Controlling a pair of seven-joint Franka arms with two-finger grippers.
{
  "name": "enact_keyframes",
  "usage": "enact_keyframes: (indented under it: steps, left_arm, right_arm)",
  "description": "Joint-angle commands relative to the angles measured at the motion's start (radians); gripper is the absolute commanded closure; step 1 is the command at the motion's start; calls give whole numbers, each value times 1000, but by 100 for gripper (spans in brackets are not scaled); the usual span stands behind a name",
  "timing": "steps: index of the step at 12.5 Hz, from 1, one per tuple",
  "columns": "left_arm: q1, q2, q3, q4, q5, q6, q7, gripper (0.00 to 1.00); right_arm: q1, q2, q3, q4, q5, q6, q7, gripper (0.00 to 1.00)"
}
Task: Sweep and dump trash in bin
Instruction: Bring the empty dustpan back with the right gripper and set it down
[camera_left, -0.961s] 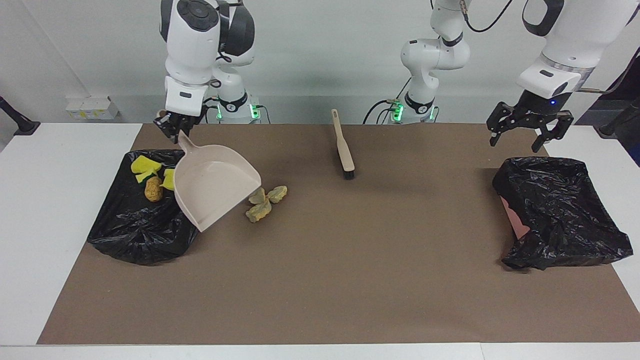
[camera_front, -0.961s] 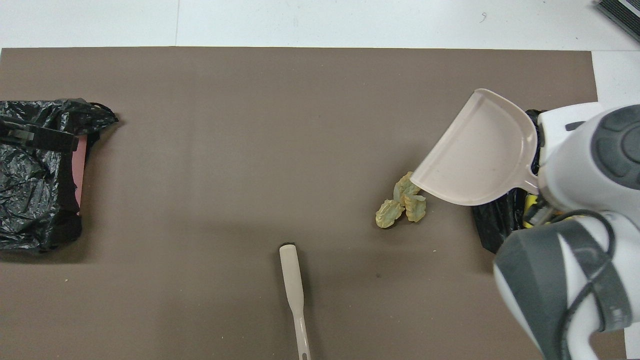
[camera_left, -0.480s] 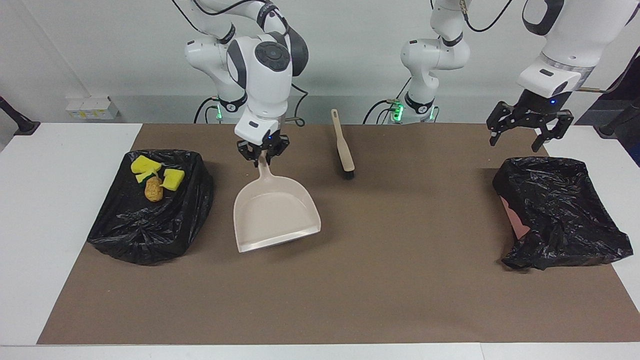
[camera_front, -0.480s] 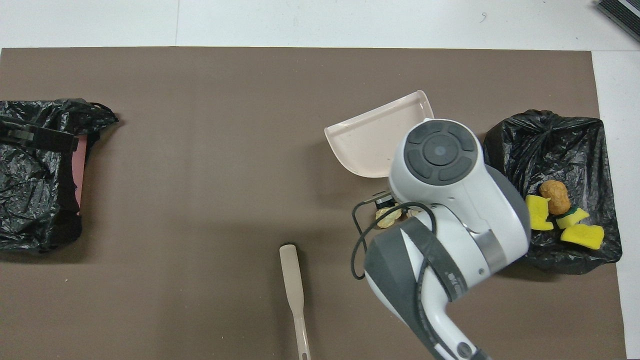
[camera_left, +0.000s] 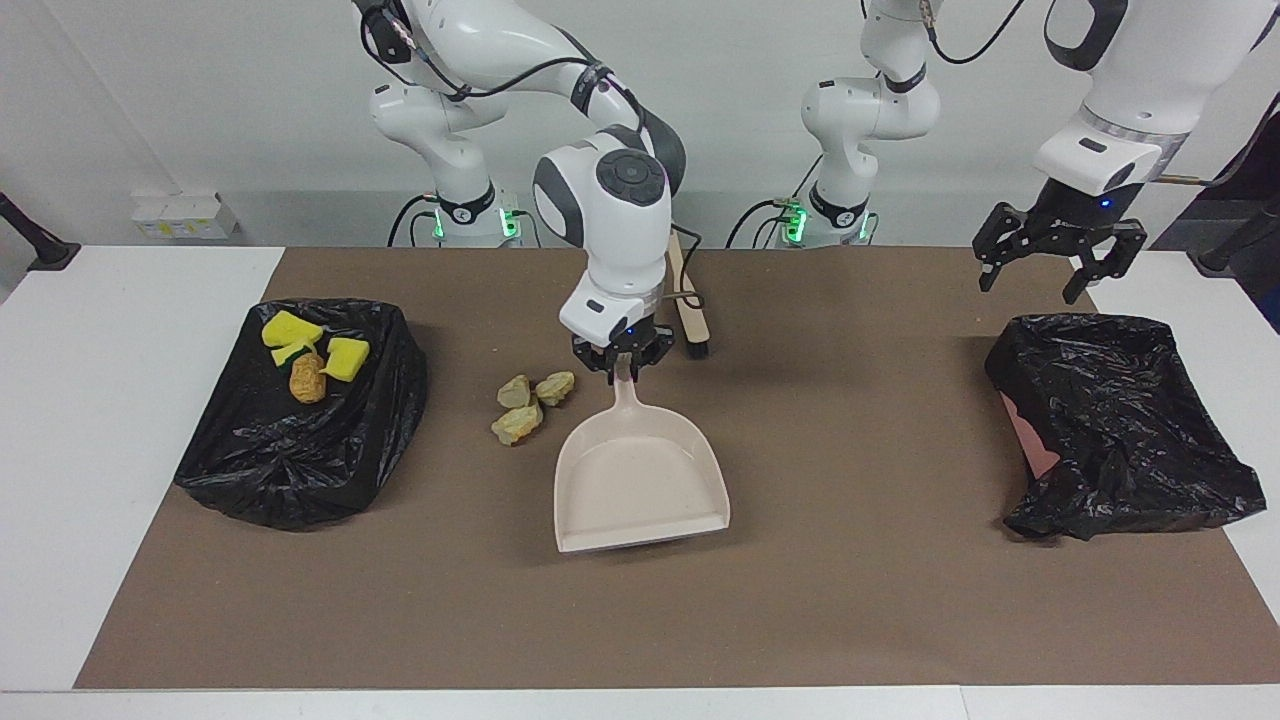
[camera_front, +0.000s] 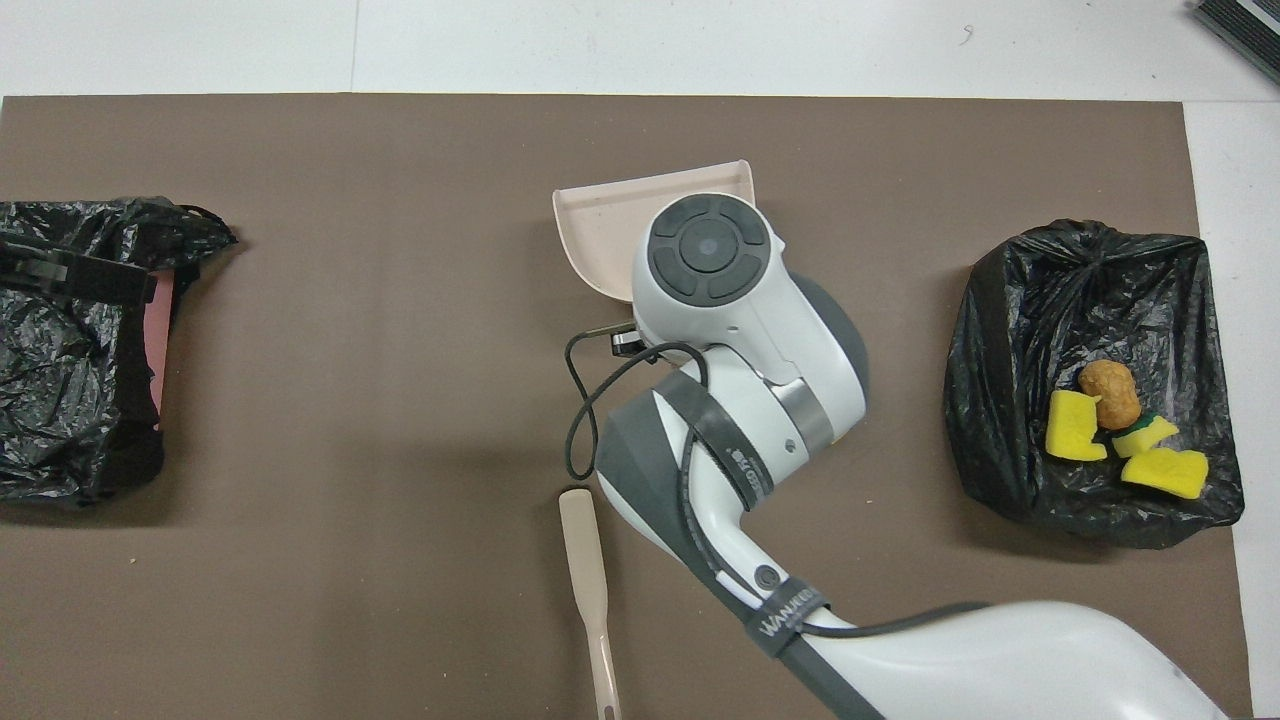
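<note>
- Reading the facing view as a clock face, the right gripper (camera_left: 621, 362) is clamped on the handle tip of the beige dustpan (camera_left: 640, 480). The pan's long axis runs twelve to six, with the handle toward the robots and the open mouth at six.
- The three pale lumps (camera_left: 525, 405) lie on the brown mat (camera_left: 850, 600) at about ten o'clock from the pan's middle. They are just beside the handle, toward the right arm's end, so the mouth points away from them.
- The pan looks slightly raised or tilted over its shadow, though I cannot be sure.
- The rest of the trash, three yellow sponge chunks (camera_left: 345, 358) and the orange-brown lump (camera_left: 307, 378), sits on the black-bagged bin (camera_left: 290, 470) at nine o'clock from the lumps.
- The brush (camera_left: 690, 310) lies at one o'clock from the right gripper, partly hidden by that arm, with nothing holding it.
- The left gripper (camera_left: 1060, 260) waits with its fingers spread by a second black bag (camera_left: 1120, 420), well apart from the lumps. The right arm is far nearer to them.
- The mat is flat and bare around the lumps, so there should be room to swing the mouth round.
</note>
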Motion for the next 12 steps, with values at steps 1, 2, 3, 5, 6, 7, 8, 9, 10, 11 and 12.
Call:
enact_keyframes:
  steps: [1,2,3,5,6,7,8,9,10,11,12]
  left_arm:
    - [15,-5,-10,12,-8,-23,4,0]
    - [15,-7,-10,9,-8,-26,4,0]
    - [15,-11,-10,6,-8,-26,4,0]
    - [14,-11,-10,5,-8,-26,4,0]
    - [11,-13,-11,5,-8,-28,4,0]
    - [9,-14,-11,5,-8,-36,4,0]
    - [9,-16,-10,5,-8,-37,4,0]
    - [11,-14,-11,5,-8,-37,4,0]
    - [12,-14,-11,5,-8,-37,4,0]
    - [12,-14,-10,5,-8,-37,4,0]
    - [14,-14,-11,5,-8,-36,4,0]
  right_arm:
    - [73,204,-7,258,17,-6,112,100]
    - [83,221,-6,265,14,19,121,100]
    - [94,232,-4,257,11,38,123,100]
    - [96,239,-3,220,26,102,143,100]
    - [84,238,-3,208,31,119,143,97]
    - [82,238,-1,197,29,122,141,89]
    - [85,230,-1,185,28,119,140,62]
    - [90,224,-1,173,19,113,132,33]
    - [97,218,-3,171,10,104,130,0]
    - [99,200,-3,162,9,99,129,0]
    - [97,166,-3,142,13,83,129,0]
